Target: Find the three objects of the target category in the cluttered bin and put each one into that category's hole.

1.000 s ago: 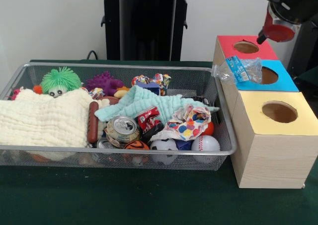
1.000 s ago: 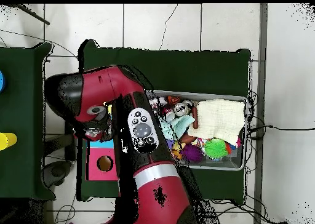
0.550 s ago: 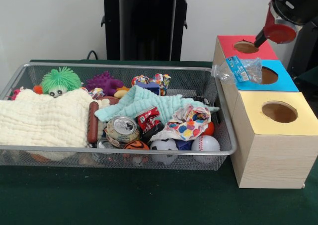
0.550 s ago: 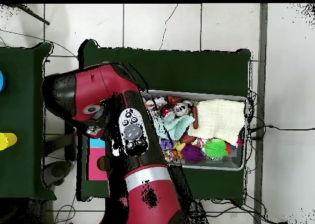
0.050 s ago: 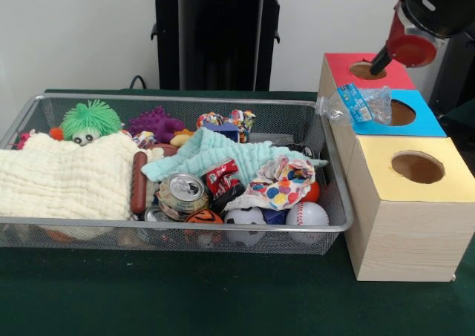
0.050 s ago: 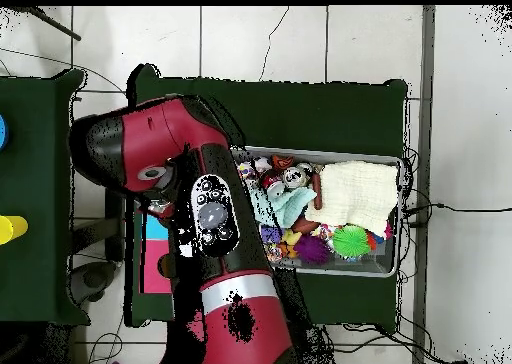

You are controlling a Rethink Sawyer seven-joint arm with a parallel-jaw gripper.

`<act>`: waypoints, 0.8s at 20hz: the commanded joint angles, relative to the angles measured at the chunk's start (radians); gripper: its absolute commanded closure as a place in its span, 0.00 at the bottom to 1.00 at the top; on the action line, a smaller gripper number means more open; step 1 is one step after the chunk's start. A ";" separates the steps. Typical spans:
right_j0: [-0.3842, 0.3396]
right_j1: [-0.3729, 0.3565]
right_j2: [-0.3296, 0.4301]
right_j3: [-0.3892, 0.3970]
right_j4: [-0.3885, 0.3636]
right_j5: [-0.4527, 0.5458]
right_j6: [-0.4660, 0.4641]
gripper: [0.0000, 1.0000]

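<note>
A dark green table (image 5: 223, 299) holds a wide wire-mesh bin (image 5: 185, 223) heaped with clutter. Beside it stand three wooden boxes in a row, each with a round hole in a coloured top: red (image 5: 341, 67), blue (image 5: 430, 124) and yellow (image 5: 386, 165).

From above, my red and black arm (image 6: 215, 270) covers the boxes and one end of the bin. In the front view my gripper (image 5: 380, 56) hangs over the red box, its dark tip just above that hole. I cannot tell whether it is open or closed, and I see nothing in it.

A cream cloth (image 5: 59, 180) fills one end of the bin, and a mint cloth (image 5: 215, 154) is draped across the middle.

The target category is not shown. My guess is discarded packaging. A crushed clear plastic bottle (image 5: 360, 104) lies on the blue box, beside its hole and not in it, overhanging the edge toward the bin. It should be very light, thin, springy and slick. I would pinch it across the flattened middle, where it gives.

A silver drinks can (image 5: 183, 190) sits near the bin's front wall, touching a crumpled red can (image 5: 220, 174). Both are probably light, smooth and easily dented, best taken across the body.

A spotted wrapper (image 5: 280, 182) is limp, so I would take it by a raised fold. Below it sit a baseball (image 5: 306, 214) and a small soccer ball (image 5: 245, 217).
</note>
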 commanded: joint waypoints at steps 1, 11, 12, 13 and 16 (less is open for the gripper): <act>-0.038 0.061 -0.017 -0.070 -0.072 0.001 0.088 1.00; -0.047 0.089 -0.016 -0.109 -0.104 0.023 0.029 1.00; -0.045 0.090 -0.019 -0.113 -0.112 0.033 0.021 1.00; -0.039 0.093 -0.024 -0.125 -0.129 0.051 0.006 1.00; -0.035 0.093 -0.032 -0.127 -0.146 0.065 -0.010 1.00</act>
